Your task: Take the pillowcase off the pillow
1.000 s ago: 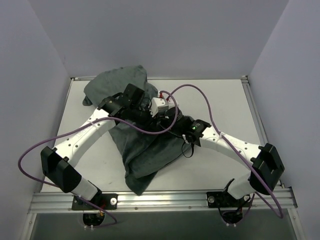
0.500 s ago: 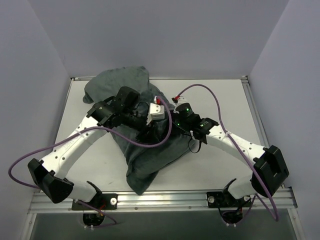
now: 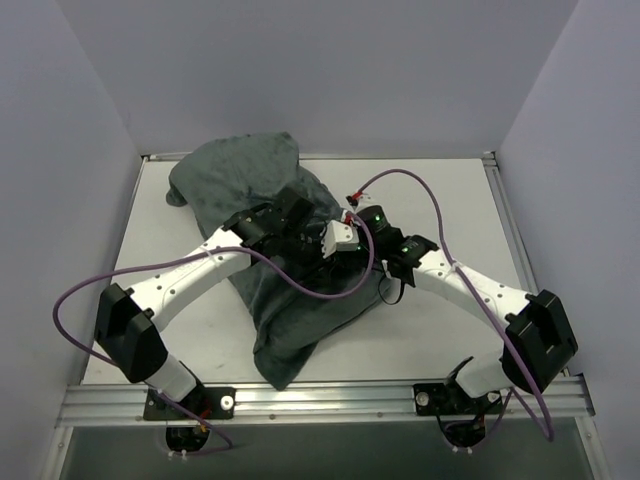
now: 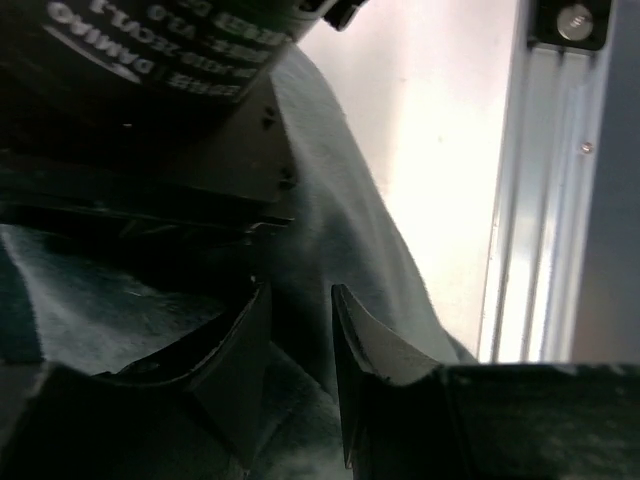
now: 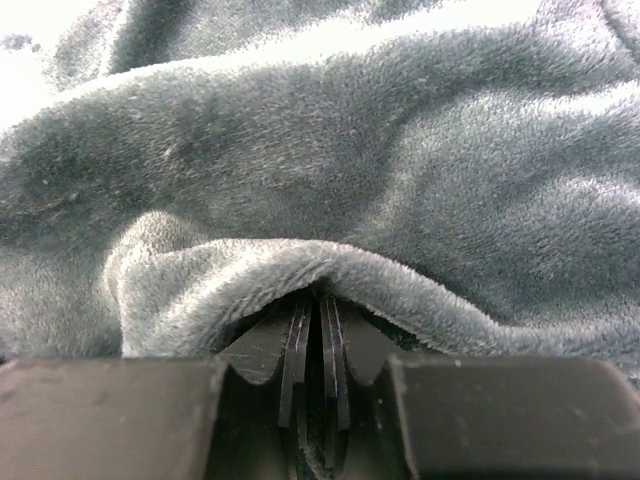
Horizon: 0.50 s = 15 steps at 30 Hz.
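Note:
The pillowcase [image 3: 235, 175] lies plain dark grey side out, in a crumpled heap from the far left corner down to the near edge. The pillow is hidden. Both arms meet over the heap's middle. My right gripper [image 3: 350, 215] is shut, and in the right wrist view a raised fold of the pillowcase [image 5: 350, 150] arches over the right gripper's [image 5: 320, 295] tips. My left gripper [image 3: 362, 256] sits just beneath the right wrist. In its own view the left gripper [image 4: 300, 300] stands open with a narrow gap, and the pillowcase [image 4: 330, 200] lies behind it.
The white table [image 3: 450, 200] is bounded by aluminium rails, one at the near edge [image 3: 300, 400] and one on the right [image 4: 545, 200]. Grey walls close three sides. Purple cables [image 3: 420, 195] loop above both arms. The right arm's black motor housing [image 4: 150, 60] hangs over my left fingers.
The left gripper moved right and nearer across the heap, and its jaws parted slightly. The right wrist moved only slightly, then held. The heap's near part shifted a little.

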Each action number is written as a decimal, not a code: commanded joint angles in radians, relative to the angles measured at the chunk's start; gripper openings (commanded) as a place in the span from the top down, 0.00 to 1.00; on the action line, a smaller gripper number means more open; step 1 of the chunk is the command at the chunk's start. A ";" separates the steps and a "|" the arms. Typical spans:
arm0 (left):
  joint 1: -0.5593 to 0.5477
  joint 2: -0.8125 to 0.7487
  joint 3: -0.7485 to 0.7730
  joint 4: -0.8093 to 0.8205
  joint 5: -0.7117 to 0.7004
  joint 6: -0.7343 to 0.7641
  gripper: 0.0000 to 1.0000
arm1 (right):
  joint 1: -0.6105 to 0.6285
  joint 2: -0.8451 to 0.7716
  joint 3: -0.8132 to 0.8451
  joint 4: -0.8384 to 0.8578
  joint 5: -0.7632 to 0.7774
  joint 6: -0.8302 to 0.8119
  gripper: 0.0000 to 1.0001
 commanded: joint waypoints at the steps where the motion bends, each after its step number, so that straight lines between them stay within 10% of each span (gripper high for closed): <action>1: 0.095 -0.043 -0.029 0.139 -0.144 -0.082 0.60 | 0.000 -0.030 -0.021 -0.060 0.006 -0.009 1.00; 15: 0.248 0.035 0.023 0.190 -0.345 -0.046 0.55 | 0.002 -0.075 -0.031 -0.067 -0.020 -0.003 1.00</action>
